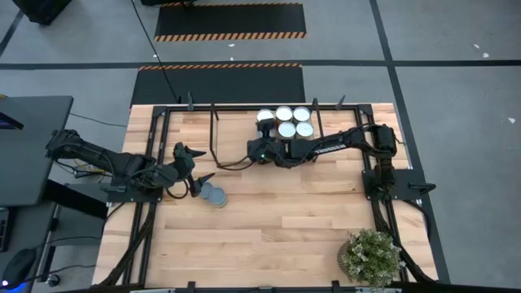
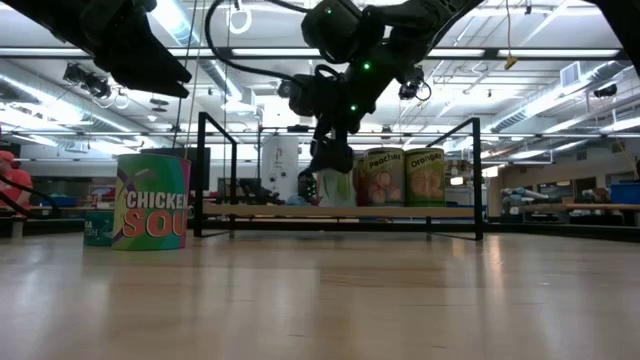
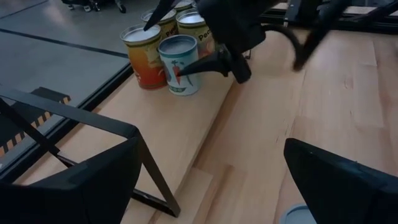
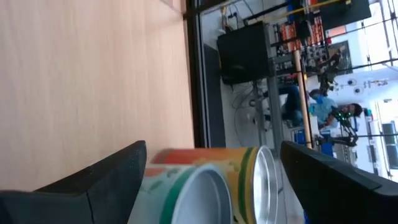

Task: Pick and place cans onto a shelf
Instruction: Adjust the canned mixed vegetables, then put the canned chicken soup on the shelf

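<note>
Hovering over shelf [image 1: 244,122], right gripper [image 1: 262,138] is seen spread beside a can [image 3: 179,64]; left gripper [image 1: 198,164] is held agape near table cans [image 1: 213,194].

A light wooden tabletop [image 1: 269,220] with a black metal frame around its edges; a green potted plant [image 1: 371,256] stands on its near right corner; the grey floor beyond the table carries two black mats [image 1: 230,20] edged with orange and black hazard stripes; a dark desk [image 1: 28,146] sits off the table's left side; seen from table height, the room behind is a workshop with ceiling lights [image 2: 185,25] and a person in a blue top [image 4: 323,107] far off.
</note>
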Tool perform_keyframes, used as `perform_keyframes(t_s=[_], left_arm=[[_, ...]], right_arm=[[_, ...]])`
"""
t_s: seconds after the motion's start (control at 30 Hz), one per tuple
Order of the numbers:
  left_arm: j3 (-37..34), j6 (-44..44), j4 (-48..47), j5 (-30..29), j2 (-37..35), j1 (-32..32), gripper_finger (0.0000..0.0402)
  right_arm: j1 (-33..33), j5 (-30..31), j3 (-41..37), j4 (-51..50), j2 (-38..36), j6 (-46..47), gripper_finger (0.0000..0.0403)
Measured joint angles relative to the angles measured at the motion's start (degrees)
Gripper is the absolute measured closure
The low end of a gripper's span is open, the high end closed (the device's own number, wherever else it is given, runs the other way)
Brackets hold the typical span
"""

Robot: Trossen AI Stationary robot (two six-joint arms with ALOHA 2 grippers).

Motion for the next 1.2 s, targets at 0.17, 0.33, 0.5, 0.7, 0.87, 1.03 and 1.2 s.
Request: perform_keyframes(t_s=[0.17, 0.33, 0.5, 0.7, 0.87, 1.03, 1.2], left_arm=[[0.0, -0.11, -0.04, 4.85, 0.0, 0.02, 0.0005], [0.02, -3.16, -1.53, 17.49, 0.0, 0.02, 0.0005], [0.04, -12.16, -9.84, 28.98, 0.0, -0.02, 0.0005], [0.04, -21.76, -22.47, 29.99, 0.2, -2.97, 0.0005], [0.06, -23.89, -22.14, 24.11, 4.01, -4.76, 0.0005], [0.07, -24.37, -22.03, 18.46, 9.85, -4.37, 0.0005], [0.07, -23.03, -15.13, 17.67, 16.47, -4.33, 0.0005]], right_arm=[[2.85, -0.43, 2.07, 0.11, -0.02, 1.27, 0.0025], [6.03, -13.8, 6.42, -1.1, -0.13, 8.35, 0.0025], [8.07, -31.02, 7.15, -1.27, -0.13, 12.79, 0.0025], [10.01, -34.15, 7.15, -0.3, 0.19, 18.53, 0.0024], [11.15, -35.29, 7.13, 2.19, 2.18, 21.72, 0.0024], [11.9, -35.0, 7.08, 2.89, 4.84, 21.77, 0.0024], [12.64, -34.86, 7.06, 2.99, 5.81, 22.02, 0.0024]])
